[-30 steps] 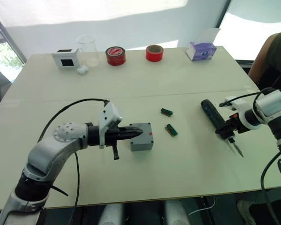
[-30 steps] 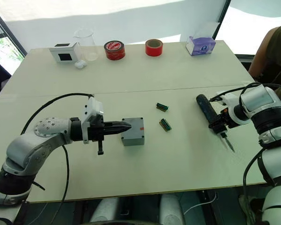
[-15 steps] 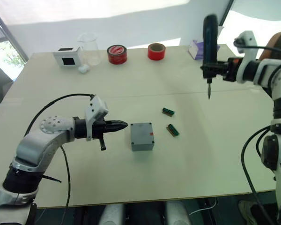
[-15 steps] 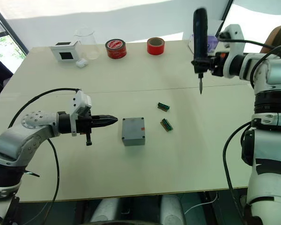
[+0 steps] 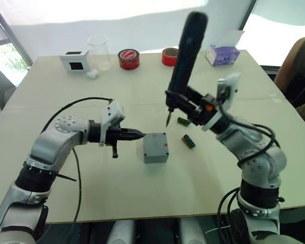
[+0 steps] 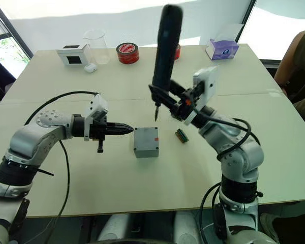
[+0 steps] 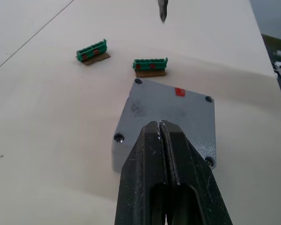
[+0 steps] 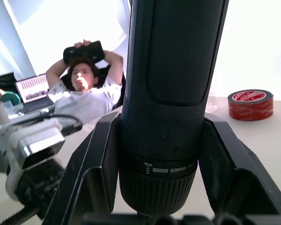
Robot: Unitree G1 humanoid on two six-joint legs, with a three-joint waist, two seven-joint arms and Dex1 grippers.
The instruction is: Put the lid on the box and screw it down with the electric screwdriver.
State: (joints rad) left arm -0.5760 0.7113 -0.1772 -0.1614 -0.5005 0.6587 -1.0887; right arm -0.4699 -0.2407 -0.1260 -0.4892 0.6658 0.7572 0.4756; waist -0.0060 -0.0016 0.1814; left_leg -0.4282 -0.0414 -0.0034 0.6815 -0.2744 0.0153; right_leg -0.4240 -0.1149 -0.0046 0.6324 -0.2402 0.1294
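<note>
Fingers of the right gripper (image 5: 185, 104) are clamped on the screwdriver (image 5: 184, 58), held near-upright above the table (image 5: 142, 193), bit (image 5: 168, 120) pointing down, in the air beyond the box (image 5: 155, 148). The left gripper (image 5: 138, 134) has its fingers (image 7: 152, 154) pressed together, tip just beside the box's left edge. The box sits mid-table with the lid (image 7: 171, 112) on top, red mark facing up. Two green connectors (image 5: 184, 131) lie to the box's right. Tape rolls (image 5: 127, 59), a beaker (image 5: 98, 52), a white box (image 5: 74, 61) and a tissue box (image 5: 222, 54) line the far edge.
</note>
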